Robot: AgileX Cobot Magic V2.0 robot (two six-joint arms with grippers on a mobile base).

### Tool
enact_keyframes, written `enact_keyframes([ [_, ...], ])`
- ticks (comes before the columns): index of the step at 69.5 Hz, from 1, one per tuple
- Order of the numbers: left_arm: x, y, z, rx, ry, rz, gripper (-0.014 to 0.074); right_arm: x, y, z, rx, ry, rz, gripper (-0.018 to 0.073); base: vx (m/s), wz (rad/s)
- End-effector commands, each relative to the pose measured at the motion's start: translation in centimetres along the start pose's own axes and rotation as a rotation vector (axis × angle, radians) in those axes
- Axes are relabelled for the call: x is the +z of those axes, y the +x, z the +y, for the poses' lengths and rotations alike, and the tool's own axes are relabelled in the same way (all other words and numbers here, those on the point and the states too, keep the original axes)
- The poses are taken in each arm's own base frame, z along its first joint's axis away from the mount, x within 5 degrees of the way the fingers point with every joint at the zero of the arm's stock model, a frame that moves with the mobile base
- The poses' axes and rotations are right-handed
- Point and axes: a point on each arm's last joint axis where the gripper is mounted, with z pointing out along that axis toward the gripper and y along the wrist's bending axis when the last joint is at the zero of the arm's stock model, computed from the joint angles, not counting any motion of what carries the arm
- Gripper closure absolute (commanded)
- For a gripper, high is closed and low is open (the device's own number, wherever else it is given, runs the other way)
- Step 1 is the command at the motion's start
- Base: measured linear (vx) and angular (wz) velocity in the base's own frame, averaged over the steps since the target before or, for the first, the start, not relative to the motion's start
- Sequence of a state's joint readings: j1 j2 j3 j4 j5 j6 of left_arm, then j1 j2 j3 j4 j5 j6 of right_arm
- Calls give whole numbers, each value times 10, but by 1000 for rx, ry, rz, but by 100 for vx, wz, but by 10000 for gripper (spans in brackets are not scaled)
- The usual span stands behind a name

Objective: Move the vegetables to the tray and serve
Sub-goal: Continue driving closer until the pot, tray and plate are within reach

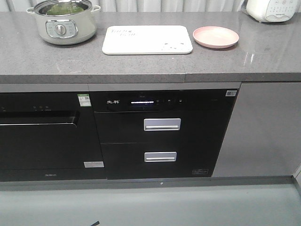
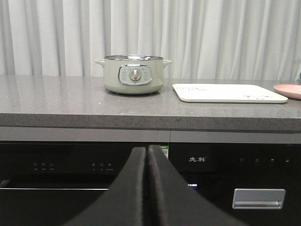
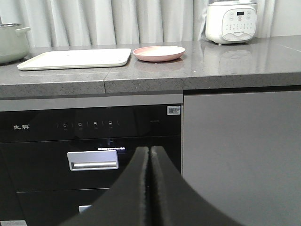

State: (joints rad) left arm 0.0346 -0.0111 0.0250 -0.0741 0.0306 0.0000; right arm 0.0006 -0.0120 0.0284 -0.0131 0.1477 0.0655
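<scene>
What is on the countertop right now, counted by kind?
electric pot: 1, with vegetables inside (leaf count not readable)
tray: 1
pink plate: 1
white appliance: 1
Total: 4 items on the counter
</scene>
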Motion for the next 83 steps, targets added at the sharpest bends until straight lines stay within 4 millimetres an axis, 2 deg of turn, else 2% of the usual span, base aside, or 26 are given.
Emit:
enact_keyframes([
  [1,-1,-5,0,-8,1,-78,603,0,-5,0,-11,-3,-71,563,6,-3],
  [83,-1,-5,0,-8,1,-78,603,0,-5,0,-11,-3,-71,563,6,-2],
])
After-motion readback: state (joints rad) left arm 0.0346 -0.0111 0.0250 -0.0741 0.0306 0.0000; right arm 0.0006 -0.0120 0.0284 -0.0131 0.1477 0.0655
